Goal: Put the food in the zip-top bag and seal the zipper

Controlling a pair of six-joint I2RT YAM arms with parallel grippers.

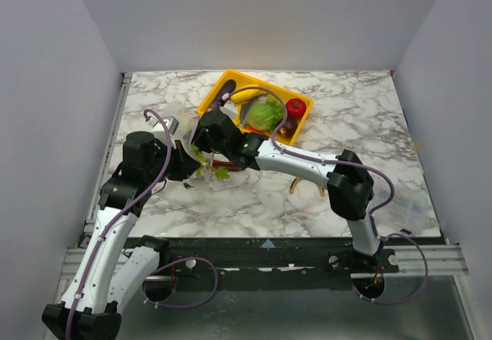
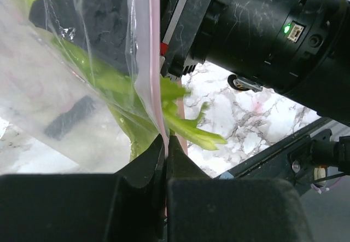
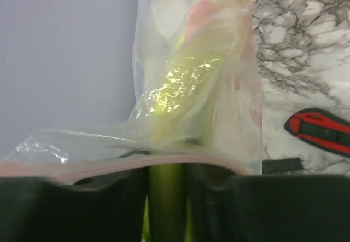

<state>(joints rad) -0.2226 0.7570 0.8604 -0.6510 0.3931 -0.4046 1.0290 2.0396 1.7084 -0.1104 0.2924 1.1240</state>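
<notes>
The celery (image 3: pixel 175 94) lies partly inside the zip-top bag (image 3: pixel 219 61). Its pale green body shows through the crinkly clear plastic, and its stalk comes out across the pinkish zipper (image 3: pixel 164 162) at the mouth. The right gripper (image 3: pixel 167 176) is closed on this stalk, one finger on each side, just at the mouth of the bag. In the left wrist view the leafy green end of the celery sticks out past the zipper strip, outside the plastic. The left gripper (image 2: pixel 165 143) is closed tight on the mouth edge of the bag, and the zipper strip runs straight up from between its fingers. Both grippers meet over the left middle of the marble table (image 1: pixel 346 109), close to each other. Behind them stands a yellow bin (image 1: pixel 231 78) with the lettuce (image 1: pixel 267 113), the tomato (image 1: pixel 295 108) and the yellow squash (image 1: pixel 247 94). A red-and-black pocket knife (image 3: pixel 320 130) lies on the table near the bag.
</notes>
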